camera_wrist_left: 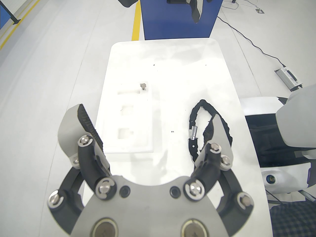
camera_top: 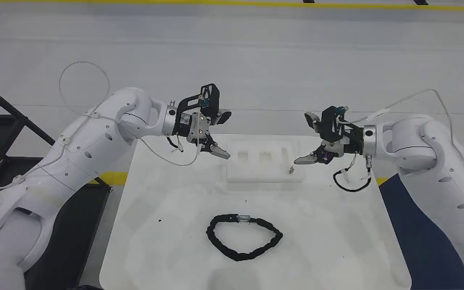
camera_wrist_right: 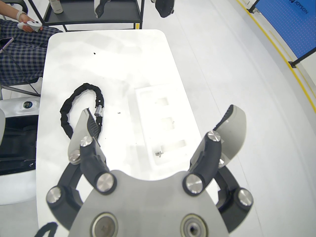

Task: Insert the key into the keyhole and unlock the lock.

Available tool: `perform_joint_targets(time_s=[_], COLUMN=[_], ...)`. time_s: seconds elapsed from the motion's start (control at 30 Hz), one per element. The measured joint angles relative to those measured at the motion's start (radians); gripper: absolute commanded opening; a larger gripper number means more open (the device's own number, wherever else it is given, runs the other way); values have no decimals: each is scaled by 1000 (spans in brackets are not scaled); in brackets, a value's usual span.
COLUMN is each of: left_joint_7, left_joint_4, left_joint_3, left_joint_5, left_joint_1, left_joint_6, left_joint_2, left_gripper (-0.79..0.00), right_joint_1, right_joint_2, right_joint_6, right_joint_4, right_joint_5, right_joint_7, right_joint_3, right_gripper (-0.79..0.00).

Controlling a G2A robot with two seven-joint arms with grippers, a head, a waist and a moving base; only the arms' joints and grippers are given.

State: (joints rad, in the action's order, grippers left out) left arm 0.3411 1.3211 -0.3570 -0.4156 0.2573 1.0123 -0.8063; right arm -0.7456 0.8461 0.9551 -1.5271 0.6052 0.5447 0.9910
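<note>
1. A white rectangular table with rounded corners [camera_top: 167, 239] [camera_wrist_left: 172, 57] [camera_wrist_right: 111, 57] carries everything.
2. A white foam tray with three rectangular recesses [camera_top: 254, 176] [camera_wrist_left: 106, 124] [camera_wrist_right: 143, 114] lies near the middle of the table's far edge, its long side along that edge.
3. The small metal key [camera_top: 291, 170] [camera_wrist_left: 143, 85] [camera_wrist_right: 158, 153] sits on the tray's right end, at the rim of the rightmost recess; nothing grips it.
4. The black fabric-sleeved chain lock [camera_top: 243, 235] [camera_wrist_left: 197, 106] [camera_wrist_right: 64, 104] lies in a closed loop between the tray and the table's near edge, apart from the tray. Its silver metal lock cylinder [camera_top: 243, 217] [camera_wrist_left: 193, 132] [camera_wrist_right: 98, 110] is on the side of the loop facing the tray.
5. The left gripper [camera_top: 217, 151] [camera_wrist_left: 148, 114] hangs above the table's far-left part, by the tray's left end, its fingers spread and empty.
6. The right gripper [camera_top: 304, 158] [camera_wrist_right: 158, 110] hangs over the far-right part, near the tray's right end and the key, its fingers also spread and empty.
</note>
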Motion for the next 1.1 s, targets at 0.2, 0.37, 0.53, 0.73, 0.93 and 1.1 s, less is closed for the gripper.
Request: perform_joint_targets(time_s=[0.2, 0.37, 0.53, 0.73, 0.93, 1.1], left_joint_7=[0, 0, 0, 0, 0, 0], left_joint_4=[0, 0, 0, 0, 0, 0], left_joint_3=[0, 0, 0, 0, 0, 0], left_joint_5=[0, 0, 0, 0, 0, 0], left_joint_1=[0, 0, 0, 0, 0, 0], left_joint_6=[0, 0, 0, 0, 0, 0], left_joint_2=[0, 0, 0, 0, 0, 0], left_gripper=[0, 0, 0, 0, 0, 0], right_joint_1=[-36, -43, -33, -20, 3, 2], right_joint_2=[5, 19, 40, 77, 112, 134], right_joint_6=[-48, -74, -125, -232, -330, -471], right_joint_4=[19, 62, 106, 181, 272, 292], right_joint_5=[50, 53, 67, 64, 51, 5], right_joint_7=[-13, -25, -12, -29, -18, 48], right_joint_3=[-21, -61, -113, -184, -234, -255], right_gripper=[0, 0, 0, 0, 0, 0])
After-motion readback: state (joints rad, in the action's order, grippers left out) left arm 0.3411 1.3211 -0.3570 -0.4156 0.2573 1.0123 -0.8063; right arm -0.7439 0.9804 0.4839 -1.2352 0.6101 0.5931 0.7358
